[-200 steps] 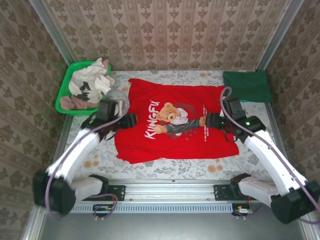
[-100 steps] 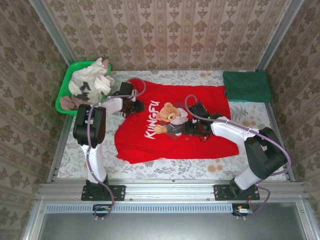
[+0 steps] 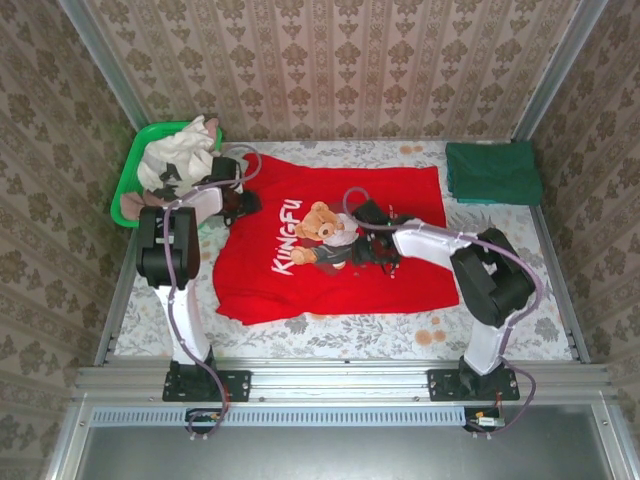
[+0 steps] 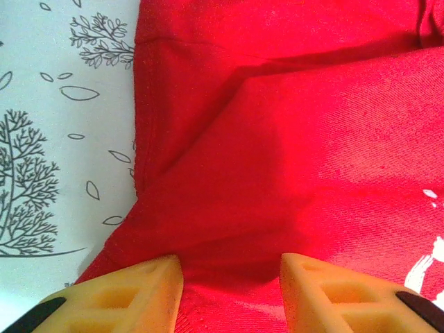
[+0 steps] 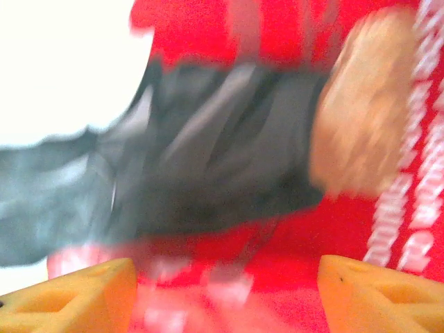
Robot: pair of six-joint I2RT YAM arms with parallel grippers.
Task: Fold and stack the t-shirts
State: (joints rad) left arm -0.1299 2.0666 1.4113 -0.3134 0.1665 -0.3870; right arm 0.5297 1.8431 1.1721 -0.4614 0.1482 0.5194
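red t-shirt [image 3: 330, 285]: spread flat on the table [image 3: 400, 335], print side up, with the bear and white KUNGFU lettering showing. Near-left hem is a bit rumpled.
green t-shirt [image 3: 493, 172]: folded, in the far right corner of the table, apart from the red one.
left gripper [image 3: 243, 200]: at the red shirt's far-left edge, by the sleeve. On my wrist feed its fingers [image 4: 132, 298] stand apart, with creased red cloth in the gap. They don't bite any of it.
right gripper [image 3: 362, 243]: low over the bear print, mid-shirt. My wrist feed is blurred, but I can see both fingers [image 5: 69, 298] spread wide, nothing between them, with the print's dark grey patch just beyond.
basket [image 3: 122, 195]: green, at the far left, heaped with pale clothes [image 3: 180, 160], just beside the left arm.
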